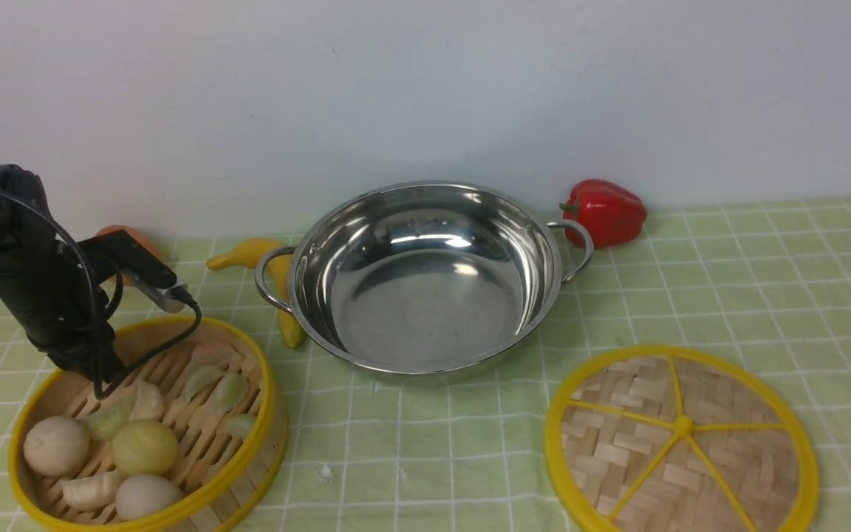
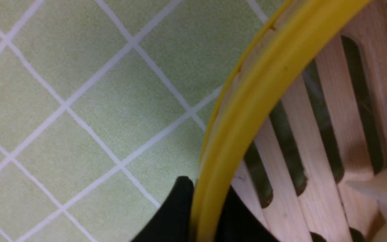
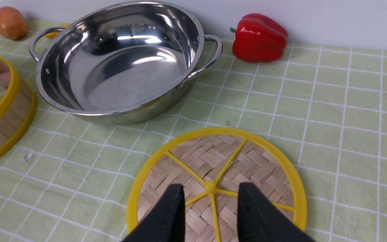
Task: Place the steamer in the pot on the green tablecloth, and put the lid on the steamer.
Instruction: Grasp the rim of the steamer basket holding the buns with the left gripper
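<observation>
Pale green tablecloth (image 1: 728,281): left pincer (image 2: 208,191) clamps steamer (image 2: 254,104) rim; right pincer (image 3: 210,188) spread apart over lid (image 3: 264,161).

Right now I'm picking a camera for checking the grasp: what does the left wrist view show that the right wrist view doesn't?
Only the left wrist view shows the left gripper gripping the yellow rim of the steamer, one black finger on each side, and the slatted floor close up. Only the right wrist view shows the empty pot, the lid, the red pepper and the open right gripper above the lid. Both show the steamer and the green tablecloth.
</observation>
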